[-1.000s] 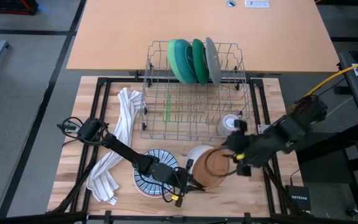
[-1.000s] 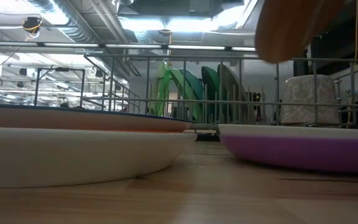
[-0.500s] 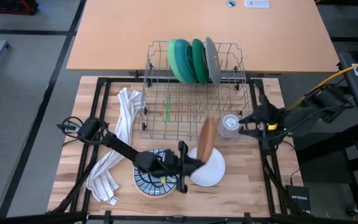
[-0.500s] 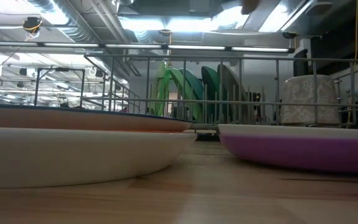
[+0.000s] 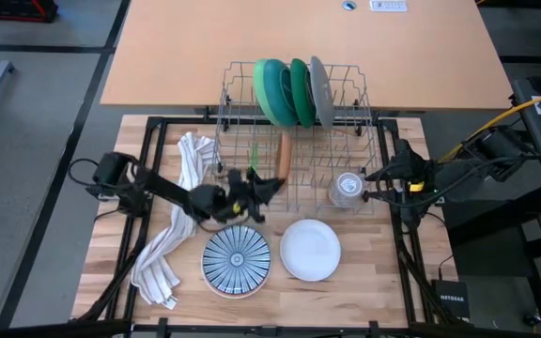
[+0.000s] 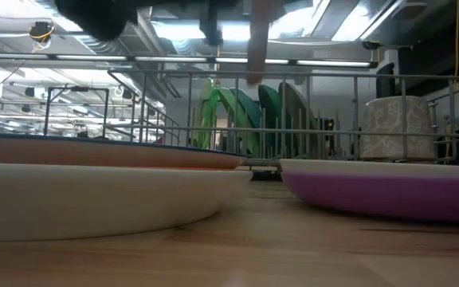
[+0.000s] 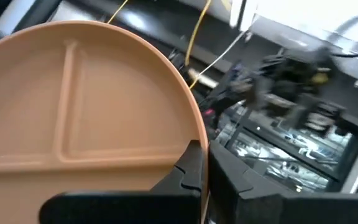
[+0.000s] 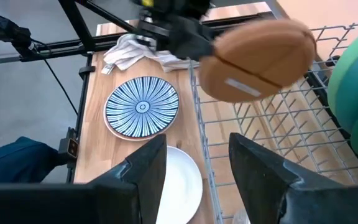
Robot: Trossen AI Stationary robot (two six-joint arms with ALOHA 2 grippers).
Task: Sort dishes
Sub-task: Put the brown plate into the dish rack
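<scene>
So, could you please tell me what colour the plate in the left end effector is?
Plain orange-brown plate, divided into compartments; the left wrist view shows it best.

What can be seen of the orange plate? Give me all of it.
The orange plate is round, a matte terracotta orange, and looks like plastic. Raised ridges split its face into compartments, plain in the left wrist view. It is off the table, held on edge and roughly upright over the wire dish rack, nearer the rack's front than the green and grey dishes standing at the back. The left gripper is shut on its rim. Nothing else visibly touches it; whether it touches the rack wires cannot be told.
</scene>
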